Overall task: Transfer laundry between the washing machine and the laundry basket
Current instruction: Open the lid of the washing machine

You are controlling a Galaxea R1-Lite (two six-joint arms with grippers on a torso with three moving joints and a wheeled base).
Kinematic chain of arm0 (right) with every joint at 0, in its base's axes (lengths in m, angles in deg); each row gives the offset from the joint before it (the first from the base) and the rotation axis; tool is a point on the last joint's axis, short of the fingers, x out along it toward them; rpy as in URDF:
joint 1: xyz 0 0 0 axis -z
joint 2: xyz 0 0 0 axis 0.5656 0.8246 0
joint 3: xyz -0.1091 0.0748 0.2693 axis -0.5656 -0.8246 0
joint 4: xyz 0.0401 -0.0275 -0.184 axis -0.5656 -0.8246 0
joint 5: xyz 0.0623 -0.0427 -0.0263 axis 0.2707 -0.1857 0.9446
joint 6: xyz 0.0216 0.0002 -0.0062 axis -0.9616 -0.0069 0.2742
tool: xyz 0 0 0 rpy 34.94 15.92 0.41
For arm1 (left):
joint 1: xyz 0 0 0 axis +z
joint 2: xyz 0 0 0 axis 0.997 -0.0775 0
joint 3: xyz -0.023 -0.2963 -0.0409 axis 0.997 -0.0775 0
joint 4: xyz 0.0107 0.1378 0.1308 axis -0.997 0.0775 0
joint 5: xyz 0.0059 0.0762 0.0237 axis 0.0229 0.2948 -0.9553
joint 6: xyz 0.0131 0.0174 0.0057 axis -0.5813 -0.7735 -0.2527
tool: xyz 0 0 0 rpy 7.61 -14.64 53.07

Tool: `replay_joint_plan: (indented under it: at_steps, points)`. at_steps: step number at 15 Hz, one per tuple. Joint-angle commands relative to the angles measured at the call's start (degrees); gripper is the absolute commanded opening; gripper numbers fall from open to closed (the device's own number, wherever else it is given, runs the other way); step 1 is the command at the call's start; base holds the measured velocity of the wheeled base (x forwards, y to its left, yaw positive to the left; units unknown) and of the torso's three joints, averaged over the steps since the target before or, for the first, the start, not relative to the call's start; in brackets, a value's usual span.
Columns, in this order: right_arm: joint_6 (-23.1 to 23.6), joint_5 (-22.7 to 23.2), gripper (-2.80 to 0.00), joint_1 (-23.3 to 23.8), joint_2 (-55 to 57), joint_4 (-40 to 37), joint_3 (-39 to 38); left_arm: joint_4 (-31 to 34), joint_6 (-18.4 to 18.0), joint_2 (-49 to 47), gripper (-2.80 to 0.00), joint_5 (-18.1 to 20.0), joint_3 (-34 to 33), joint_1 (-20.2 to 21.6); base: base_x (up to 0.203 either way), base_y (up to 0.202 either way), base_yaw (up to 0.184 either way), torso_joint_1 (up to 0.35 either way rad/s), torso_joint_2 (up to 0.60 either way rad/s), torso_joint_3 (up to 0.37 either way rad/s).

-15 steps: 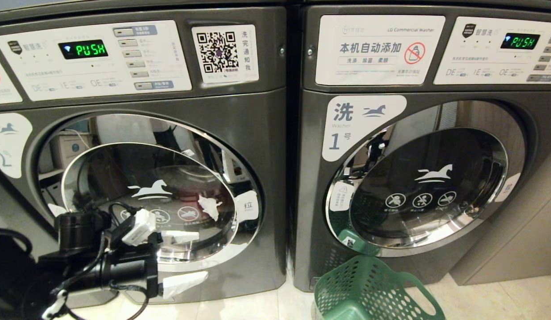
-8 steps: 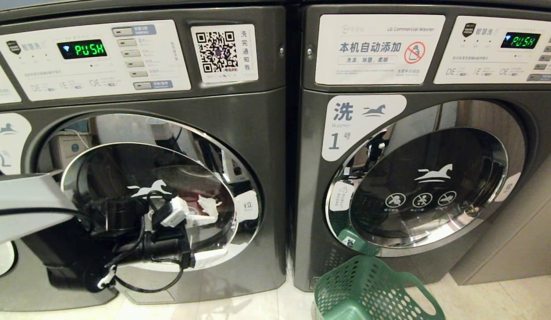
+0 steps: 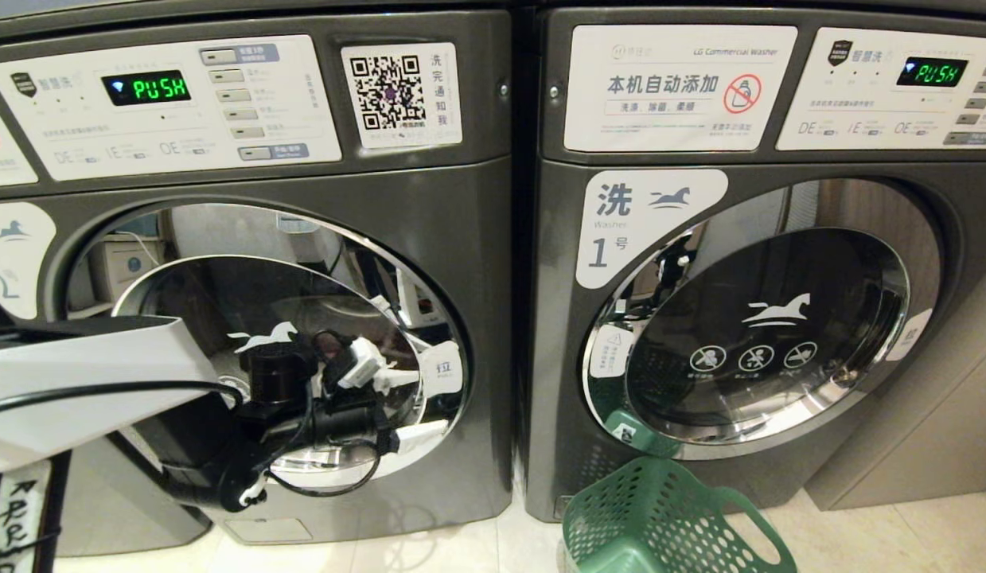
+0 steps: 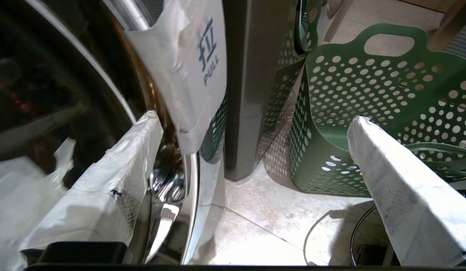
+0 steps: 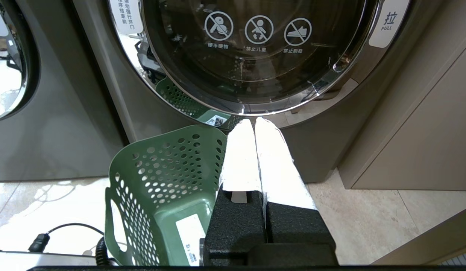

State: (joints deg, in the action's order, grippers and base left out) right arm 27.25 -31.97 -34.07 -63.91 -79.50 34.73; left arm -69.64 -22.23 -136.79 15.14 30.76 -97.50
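Left washing machine door (image 3: 246,302): shut, chrome rim and dark glass intact. Behind the glass, only a dim reddish patch; cannot tell whether it is laundry. No garment plainly visible anywhere.

Left gripper (image 3: 409,402): level in front of the door's right rim, pointed toward the white PULL tab (image 3: 443,368). Fingers (image 4: 105,188) spread wide, holding nothing. In the left wrist view, one taped finger right beside the chrome rim just under the tab, the other well out over the floor towards the basket. Contact with the rim not confirmed. Forearm reaching in from the left edge of the head view.

Handling, judged: door rigid, hinged and latched, chrome slippery; best taken at the rim behind the tab, with a firm, steady pull. Laundry likely soft, limp and light, heavier if damp; best pinched at a bunched fold, kept clear of the door seal.

Laundry basket (image 3: 668,517): green, perforated, on the floor at the foot of the right machine, near the seam between the two machines. Appears empty where visible. Stiff plastic, light, liable to slide if knocked.

Right washing machine door (image 3: 763,342): shut.

Right gripper (image 5: 255,122): parked low above the basket's rim, fingers pressed together, empty.
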Motion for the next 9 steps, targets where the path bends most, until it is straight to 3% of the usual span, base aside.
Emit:
replay_joint_plan:
  at_steps: [1,9]
  points:
    - [0.0,0.0,-2.80,0.0,0.1,0.0,0.0,-0.4,-0.1,-1.1,0.00,0.2,0.6,-0.5,0.000,0.000,0.000,0.000,0.00,0.000]
    - [0.0,0.0,-2.80,0.0,0.1,0.0,0.0,-3.7,0.4,-2.4,0.00,0.4,1.0,-1.6,0.000,0.000,0.000,0.000,0.00,0.000]
